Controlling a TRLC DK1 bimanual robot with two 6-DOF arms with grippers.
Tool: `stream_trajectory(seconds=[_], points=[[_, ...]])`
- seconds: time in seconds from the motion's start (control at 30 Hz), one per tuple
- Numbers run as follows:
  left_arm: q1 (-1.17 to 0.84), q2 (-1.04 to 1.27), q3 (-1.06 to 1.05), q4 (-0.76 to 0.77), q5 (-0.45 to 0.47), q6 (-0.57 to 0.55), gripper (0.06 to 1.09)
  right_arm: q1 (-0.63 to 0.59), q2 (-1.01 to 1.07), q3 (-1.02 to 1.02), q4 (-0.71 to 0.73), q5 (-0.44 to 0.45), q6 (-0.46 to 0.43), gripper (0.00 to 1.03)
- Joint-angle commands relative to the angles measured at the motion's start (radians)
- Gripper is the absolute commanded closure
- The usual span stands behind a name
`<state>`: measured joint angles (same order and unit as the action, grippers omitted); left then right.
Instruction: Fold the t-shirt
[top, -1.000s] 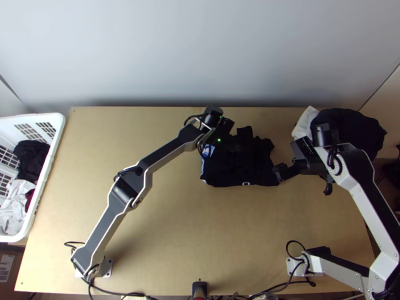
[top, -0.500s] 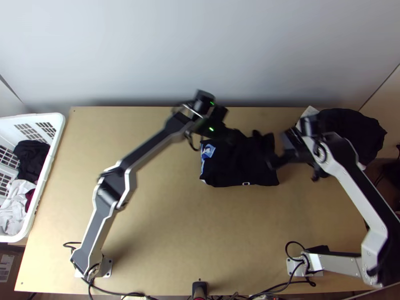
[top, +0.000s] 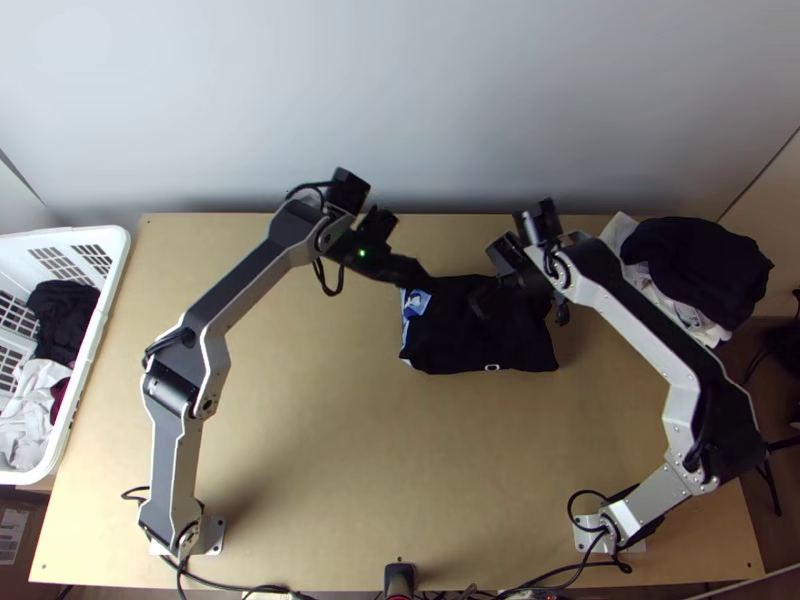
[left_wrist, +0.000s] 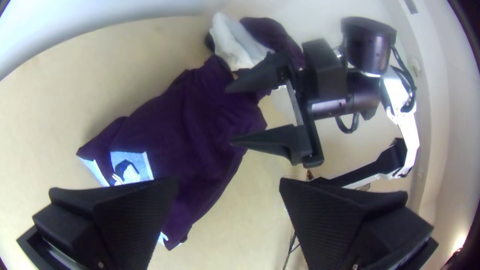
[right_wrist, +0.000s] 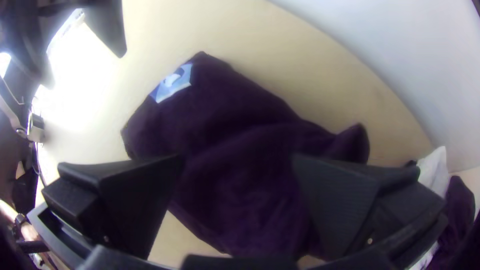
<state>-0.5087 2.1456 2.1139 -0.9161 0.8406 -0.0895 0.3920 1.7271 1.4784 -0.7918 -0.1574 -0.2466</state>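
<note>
"In what state are the grippers found?"

"The left gripper (top: 412, 250) is held with its fingers spread wide, by the far left part of the t-shirt. The right gripper (top: 483, 275) is likewise noted with fingers well apart, over the shirt's far right part; whether the cloth is touched cannot be told."

"And the t-shirt (top: 460, 345)?"

"Found dark and folded into a compact, uneven shape, laid right of centre towards the table's far edge. A light blue patch (top: 415, 302) with a pale figure is seen at its left side."

"What is recorded around it?"

"To the right, a dark garment (top: 700, 260) is heaped partly over white cloth (top: 690, 318) at the far corner of the wooden table (top: 330, 480). At the left edge, dark, white and red cloths are contained in a white laundry basket (top: 103, 330)"
</note>
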Motion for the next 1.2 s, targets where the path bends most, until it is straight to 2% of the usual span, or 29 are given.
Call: stream_trajectory(seconds=[0.0,0.23,0.43,0.7,0.97,1.17], points=[[-0.045,0.069,-0.028,-0.018,-0.032,0.054,0.1,-0.07,0.003,-0.207,0.065,-0.001,-0.016,0.04],[-0.099,0.152,0.027,-0.018,-0.044,0.056,0.1,-0.228,-0.107,-0.389,0.094,-0.002,-0.072,0.04],[-0.109,0.197,0.02,-0.055,-0.048,0.079,0.1,-0.28,-0.143,-0.474,0.124,-0.007,-0.082,0.04],[-0.102,0.204,-0.052,-0.076,-0.092,0.142,0.1,-0.231,-0.196,-0.468,0.141,-0.007,-0.059,0.04],[-0.068,0.221,-0.08,-0.078,-0.1,0.148,0.1,-0.171,-0.27,-0.437,0.138,-0.007,-0.029,0.04],[-0.074,0.14,-0.054,-0.104,-0.098,0.128,0.1,-0.128,-0.366,-0.394,0.097,-0.005,-0.053,0.04]])
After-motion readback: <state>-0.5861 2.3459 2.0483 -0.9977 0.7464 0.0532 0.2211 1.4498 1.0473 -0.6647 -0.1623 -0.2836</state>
